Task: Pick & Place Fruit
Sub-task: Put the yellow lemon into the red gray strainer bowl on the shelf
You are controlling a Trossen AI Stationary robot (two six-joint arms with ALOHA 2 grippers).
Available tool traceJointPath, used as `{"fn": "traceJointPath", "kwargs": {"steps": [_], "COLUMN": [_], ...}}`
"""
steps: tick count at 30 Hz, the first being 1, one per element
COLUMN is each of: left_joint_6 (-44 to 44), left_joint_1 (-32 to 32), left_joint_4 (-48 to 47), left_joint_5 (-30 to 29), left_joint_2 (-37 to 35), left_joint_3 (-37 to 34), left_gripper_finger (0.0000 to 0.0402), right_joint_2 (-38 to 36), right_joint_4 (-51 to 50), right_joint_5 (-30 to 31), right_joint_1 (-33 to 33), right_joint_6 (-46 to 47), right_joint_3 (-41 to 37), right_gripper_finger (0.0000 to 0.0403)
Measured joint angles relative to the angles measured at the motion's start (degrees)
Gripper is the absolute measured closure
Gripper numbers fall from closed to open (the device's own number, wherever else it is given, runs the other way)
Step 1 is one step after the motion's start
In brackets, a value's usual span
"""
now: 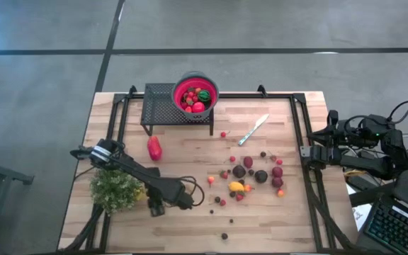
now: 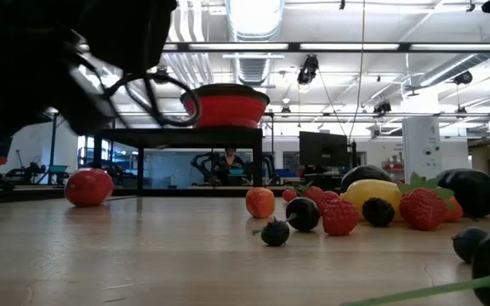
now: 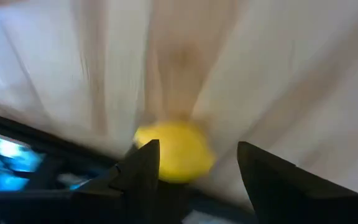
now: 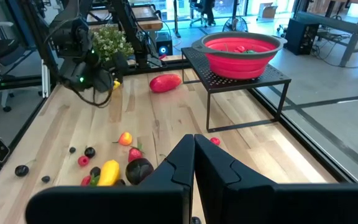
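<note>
Small toy fruits (image 1: 250, 173) in red, yellow, orange and dark maroon lie scattered on the wooden table at its right middle. A larger red piece (image 1: 154, 147) lies left of centre. More fruit sits in the red bowl (image 1: 195, 93) on a black rack (image 1: 163, 106) at the far edge. My left gripper (image 1: 154, 207) hangs low over the near left of the table. A yellow fruit (image 3: 174, 152) shows by its fingers; whether it touches them I cannot tell. My right gripper (image 4: 194, 155) waits shut, raised at the table's right edge.
A bushy green plant (image 1: 115, 188) stands at the near left corner, right beside my left arm. A silver knife (image 1: 253, 130) lies right of centre. Black frame rails (image 1: 297, 134) run along the table's sides. Bare wood lies between the rack and the scattered fruit.
</note>
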Motion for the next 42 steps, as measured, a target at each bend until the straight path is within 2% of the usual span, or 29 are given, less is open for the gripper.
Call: {"fn": "traceJointPath", "kwargs": {"steps": [3, 6, 10, 13, 16, 23, 29, 33, 37, 42], "left_joint_6": [-13.5, -18.0, -8.7, 3.4, 9.9, 12.8, 21.6, 23.3, 24.0, 26.0], "left_joint_1": [0.1, 0.1, 0.1, 0.1, 0.1, -0.1, -0.1, -0.1, 0.2, 0.4], "left_joint_4": [4.2, 8.4, 8.8, 3.6, -0.2, -0.1, -2.8, -2.9, -4.0, -4.1], "left_joint_5": [-1.0, -1.7, -3.2, -3.4, -3.4, -3.5, -5.5, -2.7, -2.3, -0.3], "left_joint_2": [0.0, 0.0, 0.0, 0.0, 0.0, 0.0, 0.0, 0.0, 0.0, 0.0], "left_joint_3": [0.0, 0.0, 0.0, 0.0, 0.0, 0.0, 0.1, 0.1, 0.1, 0.1], "left_gripper_finger": [0.0181, 0.0181, 0.0181, 0.0181, 0.0181, 0.0181, 0.0181, 0.0181, 0.0179, 0.0158], "right_joint_2": [0.0, 0.0, 0.0, 0.0, 0.0, 0.0, 0.0, 0.0, 0.0, 0.0], "right_joint_4": [0.0, 0.0, 0.0, 0.0, 0.0, 0.0, 0.0, 0.0, 0.0, 0.0], "right_joint_5": [0.0, 0.0, 0.0, 0.0, 0.0, 0.0, 0.0, 0.0, 0.0, 0.0], "right_joint_1": [0.0, 0.0, 0.0, 0.0, 0.0, 0.0, 0.0, 0.0, 0.0, 0.0], "right_joint_6": [0.1, 0.0, -0.1, 0.0, 0.0, 0.0, 0.0, 0.0, 0.0, -0.1], "right_joint_3": [0.0, 0.0, 0.0, 0.0, 0.0, 0.0, 0.0, 0.0, 0.0, 0.0], "right_gripper_finger": [0.0394, 0.0394, 0.0394, 0.0394, 0.0394, 0.0394, 0.0394, 0.0394, 0.0394, 0.0394]}}
